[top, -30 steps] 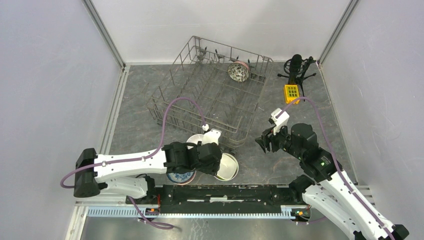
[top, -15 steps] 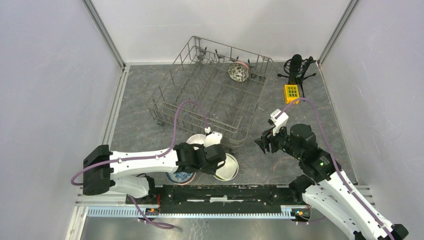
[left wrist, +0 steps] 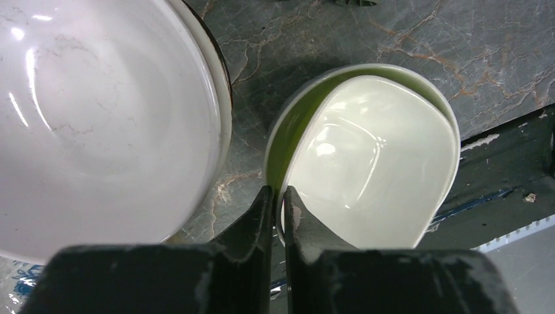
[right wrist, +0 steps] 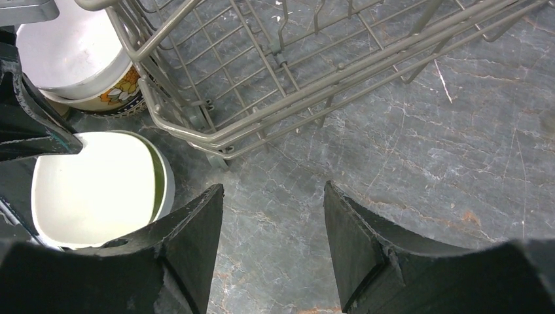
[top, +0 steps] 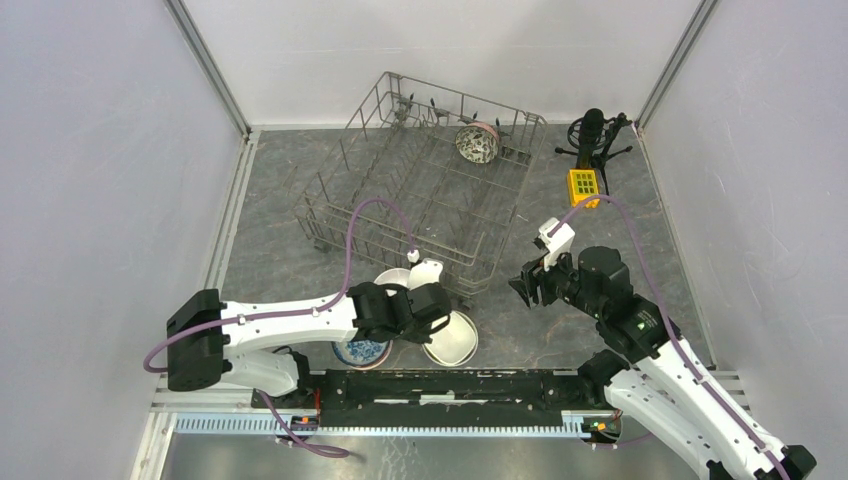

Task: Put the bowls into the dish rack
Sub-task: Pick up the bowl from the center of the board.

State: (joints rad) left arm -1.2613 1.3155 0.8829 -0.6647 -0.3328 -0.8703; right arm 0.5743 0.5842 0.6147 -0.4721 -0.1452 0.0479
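- Left gripper (left wrist: 277, 196): fingers pressed nearly together, pinching the near rim of the white dish. One finger is outside the wall, the other inside.
- The white dish (left wrist: 373, 163) sits nested in the green bowl. Cannot tell whether the bowl's edge is also caught in the pinch.
- Both sit on the table (right wrist: 425, 163) at the near edge, outside the dish rack (top: 462, 100) and close to its near corner.
- Big white bowl (left wrist: 98, 124) is just beside the green one, to the left of the fingers. A blue-and-white bowl (top: 360, 352) lies under the left arm.
- Only one speckled bowl (top: 477, 144) is in the rack, at the far side. Most of the loading looks undone.
- Right gripper (right wrist: 273, 190): fingers spread, nothing between them, hanging over bare table by the rack's near corner.
- Risk: the pinch is thin and on one side of the rim. On lifting, the dish would likely swing down and could slip out.
- Risk: a sideways move could knock the big white bowl, since it is so close.
- Risk: the rack's raised side stands between bowl and tines. A low carry would strike the wire.
- Risk: the purple cable (top: 350, 240) loops over the rack's near corner and might snag.
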